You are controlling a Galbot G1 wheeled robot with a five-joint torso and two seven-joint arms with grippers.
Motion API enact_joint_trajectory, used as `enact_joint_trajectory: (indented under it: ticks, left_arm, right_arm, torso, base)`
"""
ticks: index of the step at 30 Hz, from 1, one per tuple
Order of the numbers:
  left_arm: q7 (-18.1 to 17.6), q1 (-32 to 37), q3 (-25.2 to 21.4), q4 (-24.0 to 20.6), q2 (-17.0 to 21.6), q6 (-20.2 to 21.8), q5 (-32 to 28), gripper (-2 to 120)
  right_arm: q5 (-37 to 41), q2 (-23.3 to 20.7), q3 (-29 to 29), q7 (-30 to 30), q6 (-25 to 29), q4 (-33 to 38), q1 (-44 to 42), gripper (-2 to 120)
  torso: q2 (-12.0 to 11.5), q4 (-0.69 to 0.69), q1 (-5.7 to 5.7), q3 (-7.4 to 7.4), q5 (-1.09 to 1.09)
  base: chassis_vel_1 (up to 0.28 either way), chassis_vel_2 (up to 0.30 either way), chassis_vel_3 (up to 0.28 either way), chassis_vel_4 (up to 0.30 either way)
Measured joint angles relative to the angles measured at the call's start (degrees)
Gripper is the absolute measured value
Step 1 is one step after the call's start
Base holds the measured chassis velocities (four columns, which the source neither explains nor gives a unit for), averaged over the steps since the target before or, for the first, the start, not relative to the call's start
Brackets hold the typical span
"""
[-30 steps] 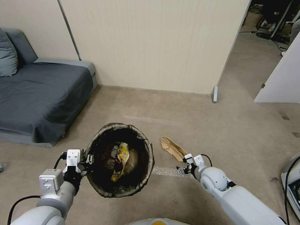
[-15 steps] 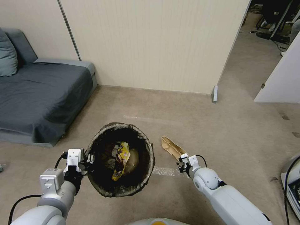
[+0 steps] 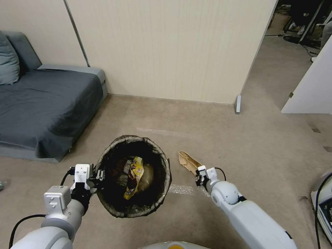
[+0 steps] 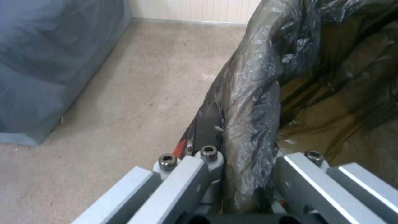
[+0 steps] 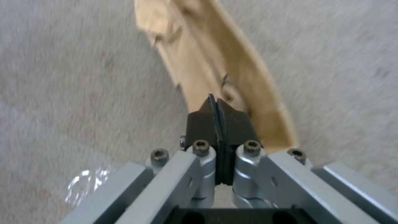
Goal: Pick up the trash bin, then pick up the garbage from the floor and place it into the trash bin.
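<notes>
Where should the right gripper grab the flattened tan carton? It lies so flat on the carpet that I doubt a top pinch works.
Judging by its pose, take the near end of the flattened tan carton, coming from the robot's side along its length. The right gripper already sits shut there.

— What sort of place is this?
— A staged living room inside an office: grey sofa (image 3: 45,103) with a cushion (image 3: 8,58) at ten o'clock, beige carpet (image 3: 207,128), panel partition wall (image 3: 166,48) at twelve, office chairs (image 3: 301,17) beyond the one-o'clock doorway.
</notes>
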Motion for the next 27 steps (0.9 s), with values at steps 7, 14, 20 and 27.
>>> enact_joint_trajectory:
  ticks: [7,14,20,27]
  left_arm:
    - [0.1,0.2,-0.3,0.0,0.2,0.0,-0.2,1]
    - [0.1,0.4,-0.3,0.0,0.2,0.0,-0.1,1]
    - [0.2,0.3,-0.2,0.0,0.2,0.0,-0.1,1]
    - [0.2,0.4,-0.1,0.0,0.2,0.0,-0.1,1]
  right_arm:
    - [0.8,-2.5,1.6,2.6,-1.0,4.5,0.3,0]
    - [2.9,-5.6,2.5,2.7,-2.5,7.5,0.6,26]
    - [2.6,-4.6,1.9,-0.2,-1.5,2.9,3.1,47]
    - [1.8,-1.2,0.1,-3.2,-0.6,-3.7,6.4,74]
  torso:
    - [0.0,0.0,0.0,0.0,0.0]
    - [0.0,-0.01,0.0,0.0,-0.01]
    - [0.0,0.0,0.0,0.0,-0.01]
    - [0.0,0.01,0.0,0.0,-0.02]
  base:
    - [0.0,0.0,0.0,0.0]
    - [0.0,0.0,0.0,0.0]
    - [0.0,0.0,0.0,0.0]
    - [0.0,0.0,0.0,0.0]
